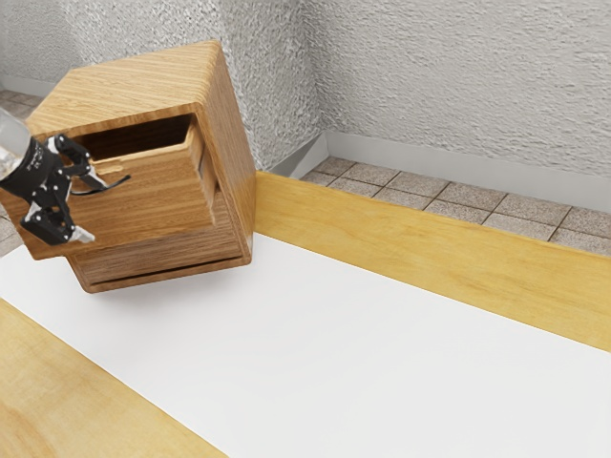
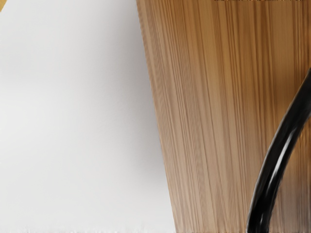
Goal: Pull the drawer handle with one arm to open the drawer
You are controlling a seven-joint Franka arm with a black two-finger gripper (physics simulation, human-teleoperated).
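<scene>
Free room over tabletop point(image 1: 334, 353) beside cabinet point(image 1: 143, 81)

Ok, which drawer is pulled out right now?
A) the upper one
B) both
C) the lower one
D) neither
A: the upper drawer stands out from the cabinet with a dark gap open behind its front, while the lower drawer sits flush.
</scene>
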